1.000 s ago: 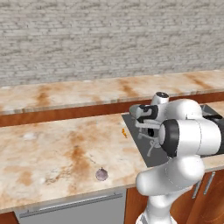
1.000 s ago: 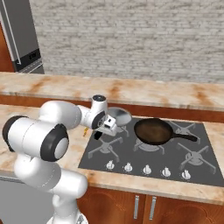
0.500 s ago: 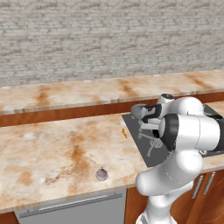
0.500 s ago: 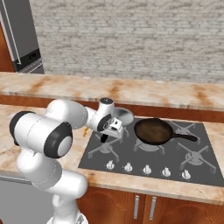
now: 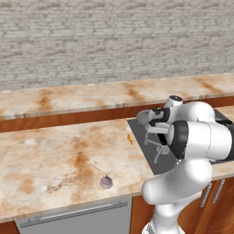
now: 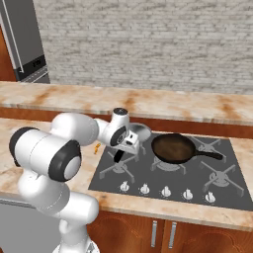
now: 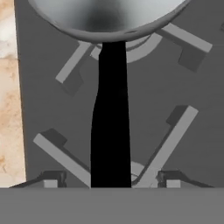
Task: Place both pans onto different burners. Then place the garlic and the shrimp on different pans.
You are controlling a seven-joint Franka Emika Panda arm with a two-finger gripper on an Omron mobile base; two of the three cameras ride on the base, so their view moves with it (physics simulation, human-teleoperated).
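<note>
Steel pan [image 6: 139, 131] sitting on rear-left burner [image 7: 170, 39]; pincer [image 7: 109, 178] standing open, its fingertips [image 7: 51, 178] flanking the black handle [image 7: 111, 127] without gripping.

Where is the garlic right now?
The garlic lies on the counter near its front edge in the left base view, left of the cooktop, with the shrimp farther back.

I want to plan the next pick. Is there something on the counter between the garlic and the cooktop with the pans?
Nothing visible. Bare counter lies between the garlic and the cooktop; the shrimp lies farther back, beside the cooktop's edge.
</note>
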